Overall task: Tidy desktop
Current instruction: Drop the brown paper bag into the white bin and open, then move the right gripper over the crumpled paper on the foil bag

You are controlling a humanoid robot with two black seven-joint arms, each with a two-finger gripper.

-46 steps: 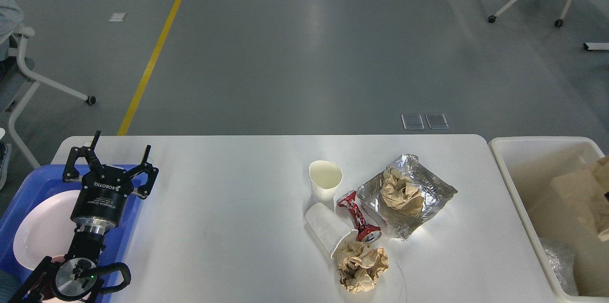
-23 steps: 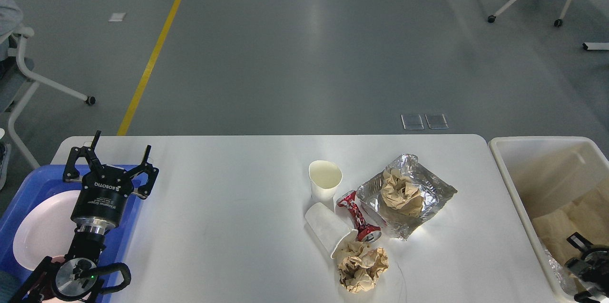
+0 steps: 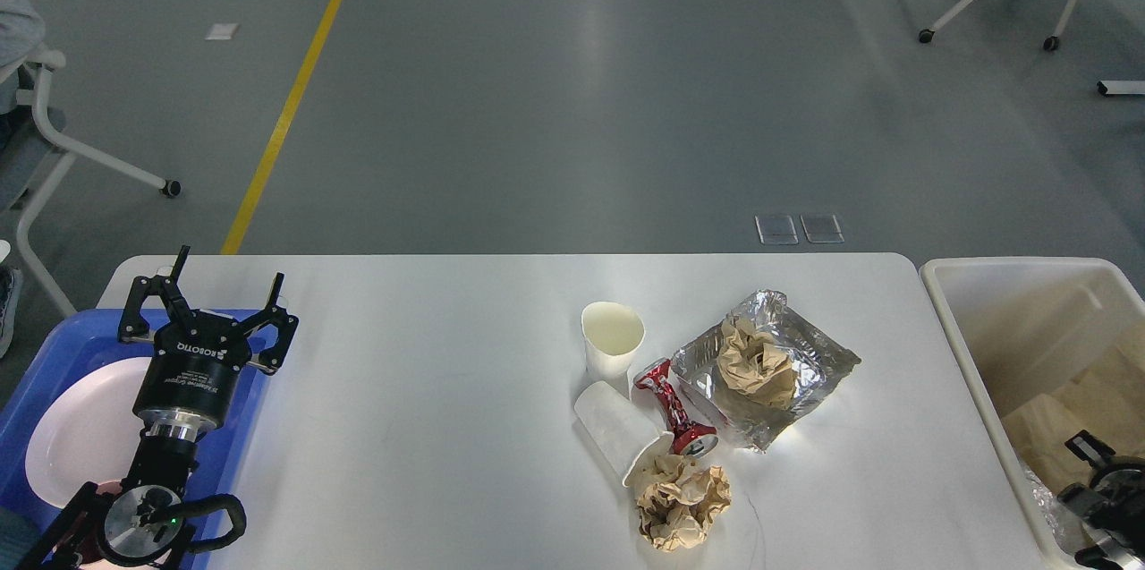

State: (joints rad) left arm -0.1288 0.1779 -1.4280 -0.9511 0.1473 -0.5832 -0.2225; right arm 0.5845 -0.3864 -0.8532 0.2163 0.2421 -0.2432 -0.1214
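Brown paper's left our right jaws (image 3: 1096,485), now low over the bin (image 3: 948,319); can't tell their state. Left jaws (image 3: 210,306) open over tray (image 3: 54,346). Desk (image 3: 429,373) w/ trash remaining: cups, can, foil.

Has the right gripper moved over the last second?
Yes. A second ago it was already in view. Now the right gripper shows at the lower right corner, inside the cream bin, low against the bin's near end.

Right claw (image 3: 1102,503), lower right corner, cut off by the frame edge inside the bin (image 3: 962,328); its fingers cannot be told apart. Tray (image 3: 54,346) cropped at left.
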